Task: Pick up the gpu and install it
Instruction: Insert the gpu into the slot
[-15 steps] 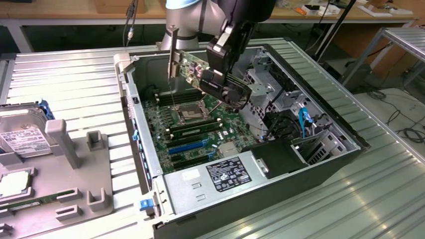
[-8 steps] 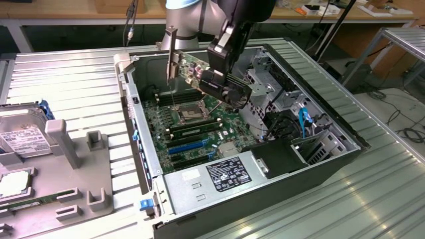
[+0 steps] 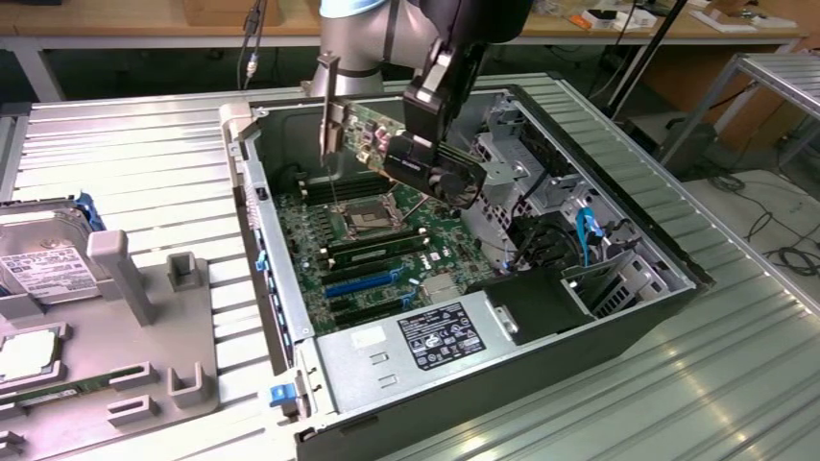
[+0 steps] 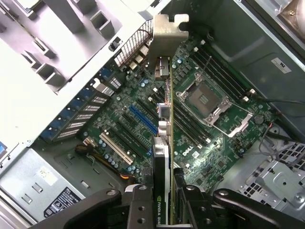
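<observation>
Item held: the gpu, a flat green circuit card with a black cooler block and a long silver metal end bracket. The black two-fingered claw is closed narrowly on it, one finger on each face near the cooler end.

Position: the card stands on edge, raised over the open black-and-silver computer case, above the green motherboard. It is not seated in any slot. Its bracket end points toward the case wall on the exterior view's left.

In the wrist view the card's lower edge runs between the silver processor socket and the blue expansion slot.

Surroundings: the case lies on a ribbed metal table. A grey moulded parts holder sits beside it, carrying a silver hard drive with a white label.
</observation>
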`<state>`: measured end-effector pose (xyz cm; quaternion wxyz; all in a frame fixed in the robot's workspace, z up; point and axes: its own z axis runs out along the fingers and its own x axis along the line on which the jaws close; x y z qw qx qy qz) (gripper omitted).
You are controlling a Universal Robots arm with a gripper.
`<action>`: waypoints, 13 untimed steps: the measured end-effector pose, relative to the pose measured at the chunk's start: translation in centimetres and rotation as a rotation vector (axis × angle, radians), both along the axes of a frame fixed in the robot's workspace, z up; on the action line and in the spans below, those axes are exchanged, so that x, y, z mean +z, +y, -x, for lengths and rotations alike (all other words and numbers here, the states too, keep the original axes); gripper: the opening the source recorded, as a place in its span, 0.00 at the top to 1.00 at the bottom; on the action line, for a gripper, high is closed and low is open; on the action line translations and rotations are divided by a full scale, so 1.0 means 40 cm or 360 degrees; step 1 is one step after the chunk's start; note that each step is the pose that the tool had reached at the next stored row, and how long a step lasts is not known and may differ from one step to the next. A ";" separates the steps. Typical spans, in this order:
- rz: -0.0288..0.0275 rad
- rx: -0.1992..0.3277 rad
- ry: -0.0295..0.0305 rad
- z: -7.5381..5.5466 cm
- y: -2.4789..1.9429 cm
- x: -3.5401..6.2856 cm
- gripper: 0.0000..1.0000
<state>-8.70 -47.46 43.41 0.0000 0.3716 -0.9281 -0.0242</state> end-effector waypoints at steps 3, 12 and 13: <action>-0.00001 0.0018 0.00000 0.000 0.000 0.000 0.73; 0.00000 0.0099 0.00000 0.000 0.000 0.000 0.73; 0.00000 0.0116 0.00000 0.000 0.000 0.000 0.73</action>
